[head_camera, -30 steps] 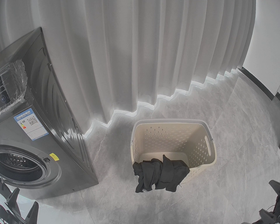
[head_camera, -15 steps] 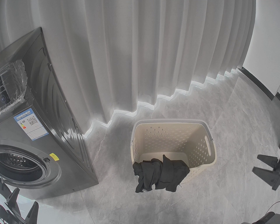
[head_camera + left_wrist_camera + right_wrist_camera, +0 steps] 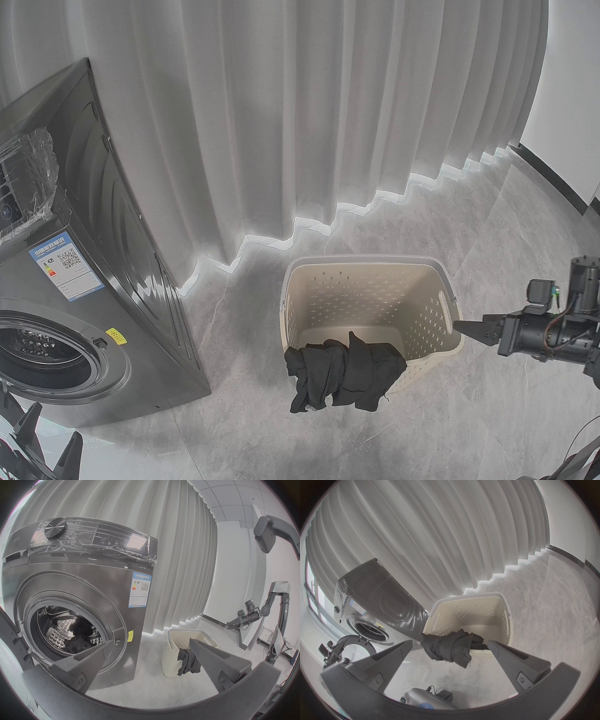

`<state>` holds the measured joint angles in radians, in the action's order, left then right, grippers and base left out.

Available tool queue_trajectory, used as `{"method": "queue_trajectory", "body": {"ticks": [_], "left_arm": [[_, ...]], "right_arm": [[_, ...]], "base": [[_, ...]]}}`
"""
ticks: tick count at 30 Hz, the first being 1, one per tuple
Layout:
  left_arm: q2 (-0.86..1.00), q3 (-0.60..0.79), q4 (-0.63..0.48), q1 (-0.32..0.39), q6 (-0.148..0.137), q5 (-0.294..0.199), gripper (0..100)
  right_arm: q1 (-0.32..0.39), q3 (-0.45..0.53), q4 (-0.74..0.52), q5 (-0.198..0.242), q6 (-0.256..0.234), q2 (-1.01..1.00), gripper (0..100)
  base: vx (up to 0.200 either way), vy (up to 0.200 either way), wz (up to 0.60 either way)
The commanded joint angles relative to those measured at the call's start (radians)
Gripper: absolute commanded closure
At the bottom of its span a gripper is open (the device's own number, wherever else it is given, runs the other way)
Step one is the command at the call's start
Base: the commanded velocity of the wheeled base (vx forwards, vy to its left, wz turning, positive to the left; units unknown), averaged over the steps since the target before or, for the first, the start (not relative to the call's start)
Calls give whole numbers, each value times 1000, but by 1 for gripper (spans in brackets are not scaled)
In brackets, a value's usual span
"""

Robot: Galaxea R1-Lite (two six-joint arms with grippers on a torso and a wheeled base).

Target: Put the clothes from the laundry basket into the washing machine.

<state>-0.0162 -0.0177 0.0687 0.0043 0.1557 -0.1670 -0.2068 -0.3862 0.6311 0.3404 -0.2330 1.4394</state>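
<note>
A cream laundry basket (image 3: 437, 275) stands on the grey floor with a black garment (image 3: 344, 372) draped over its near rim. My right gripper (image 3: 469, 327) hovers level with the basket's right rim, pointing left at it. In the right wrist view this gripper (image 3: 450, 645) is open, and the garment (image 3: 447, 650) and basket (image 3: 475, 614) lie beyond its fingers. The washing machine (image 3: 81, 294) stands at the left, its round opening facing me. My left gripper (image 3: 150, 653) is open in front of the drum, where dark clothes (image 3: 78, 643) lie; it sits low at the left (image 3: 53, 425).
White curtains (image 3: 312, 112) hang behind the basket and the machine. Open grey floor (image 3: 262, 425) spreads between the machine and the basket and to the right. The machine's door (image 3: 353, 650) hangs open. A dark skirting board (image 3: 550, 175) runs along the right wall.
My right arm has come down from the right edge and swung in to the basket's right side, now pointing left. The left gripper, basket and garment have stayed put.
</note>
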Motion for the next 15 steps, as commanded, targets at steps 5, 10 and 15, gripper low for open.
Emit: {"method": "queue_trajectory", "body": {"ticks": [5,10,15], "left_arm": [[13,18,0,0,-2,0,0],[13,18,0,0,-2,0,0],[13,18,0,0,-2,0,0]], "right_arm": [[-88,-48,211,-75,-11,378,0],[-114,-66,288,-87,-14,463,0],[-143,-72,371,-92,-17,555,0]], "base": [[0,0,0],[0,0,0],[0,0,0]]}}
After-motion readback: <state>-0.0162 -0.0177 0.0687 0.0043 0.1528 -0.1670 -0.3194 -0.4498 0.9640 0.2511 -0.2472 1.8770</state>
